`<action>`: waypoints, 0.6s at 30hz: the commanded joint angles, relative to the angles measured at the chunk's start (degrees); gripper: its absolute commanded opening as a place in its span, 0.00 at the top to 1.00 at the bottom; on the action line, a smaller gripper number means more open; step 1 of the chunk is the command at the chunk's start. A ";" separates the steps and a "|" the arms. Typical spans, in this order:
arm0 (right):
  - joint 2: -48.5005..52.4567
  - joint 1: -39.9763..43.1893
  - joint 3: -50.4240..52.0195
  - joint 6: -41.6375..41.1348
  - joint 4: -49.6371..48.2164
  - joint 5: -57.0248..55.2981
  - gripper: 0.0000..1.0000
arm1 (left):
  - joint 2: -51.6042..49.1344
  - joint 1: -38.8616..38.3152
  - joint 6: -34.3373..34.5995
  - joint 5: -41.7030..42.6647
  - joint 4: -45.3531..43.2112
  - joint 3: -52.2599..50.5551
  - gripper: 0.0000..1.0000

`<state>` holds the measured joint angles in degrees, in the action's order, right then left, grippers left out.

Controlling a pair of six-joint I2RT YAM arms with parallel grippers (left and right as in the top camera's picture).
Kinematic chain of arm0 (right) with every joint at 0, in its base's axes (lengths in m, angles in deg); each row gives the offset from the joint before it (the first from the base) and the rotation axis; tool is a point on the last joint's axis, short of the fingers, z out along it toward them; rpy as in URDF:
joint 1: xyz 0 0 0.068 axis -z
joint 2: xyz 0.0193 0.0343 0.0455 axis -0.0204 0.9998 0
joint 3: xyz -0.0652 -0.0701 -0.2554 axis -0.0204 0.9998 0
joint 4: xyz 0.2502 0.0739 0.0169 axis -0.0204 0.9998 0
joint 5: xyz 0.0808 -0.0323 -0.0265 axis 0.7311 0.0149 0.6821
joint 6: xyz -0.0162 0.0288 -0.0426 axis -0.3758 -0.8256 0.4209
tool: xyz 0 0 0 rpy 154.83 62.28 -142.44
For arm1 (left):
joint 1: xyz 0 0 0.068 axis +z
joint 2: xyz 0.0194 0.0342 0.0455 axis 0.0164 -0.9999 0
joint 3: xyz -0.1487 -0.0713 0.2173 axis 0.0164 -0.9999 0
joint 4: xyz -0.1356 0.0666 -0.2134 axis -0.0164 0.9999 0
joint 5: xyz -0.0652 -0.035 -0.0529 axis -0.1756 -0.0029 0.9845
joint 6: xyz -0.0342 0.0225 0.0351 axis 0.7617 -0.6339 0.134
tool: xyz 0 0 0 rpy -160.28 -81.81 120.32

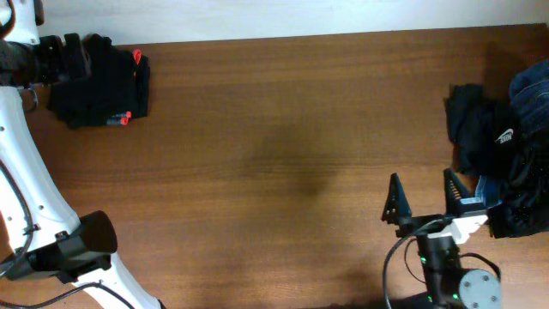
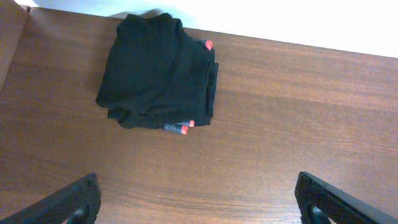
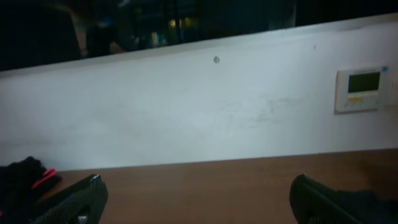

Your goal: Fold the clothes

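Seen from overhead, the wooden tabletop (image 1: 283, 129) carries clothes at two spots well apart. At 10 o'clock we find a folded stack (image 1: 99, 81) of black fabric, squared up, with small red tabs (image 1: 127, 117) poking from its edges. At 3 o'clock, against the right edge, sits a loose heap (image 1: 502, 172) that is not folded. In it is a black shirt (image 1: 480, 129) showing a white logo (image 1: 504, 136), and a blue garment (image 1: 532, 86) lies at its far side.

The left end effector (image 2: 199, 190) hangs above the tabletop near the folded stack. Its jaws are spread wide with nothing between them, and in its wrist view the stack lies toward 11 o'clock.

The right end effector (image 1: 420, 182) is at 5 o'clock overhead, just beside the heap. It is also spread wide and empty, and we cannot tell whether it touches the fabric. Its wrist view faces a pale wall (image 3: 186, 118) with a small wall panel (image 3: 364, 89) at 2 o'clock.
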<state>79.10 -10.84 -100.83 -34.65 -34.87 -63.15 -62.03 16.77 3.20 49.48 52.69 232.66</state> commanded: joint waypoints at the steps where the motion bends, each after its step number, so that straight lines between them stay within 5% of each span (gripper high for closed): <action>1: -2.60 2.03 4.55 -0.48 -3.80 1.95 0.01 | 0.00 0.09 0.55 0.00 0.04 -0.11 0.01; 18: -3.52 4.28 12.37 -0.26 -7.37 3.41 0.01 | 0.00 0.09 0.55 -0.02 0.07 -0.11 0.01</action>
<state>76.28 -7.00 -90.41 -34.65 -41.86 -60.97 -62.03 16.77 3.20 49.46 52.71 232.66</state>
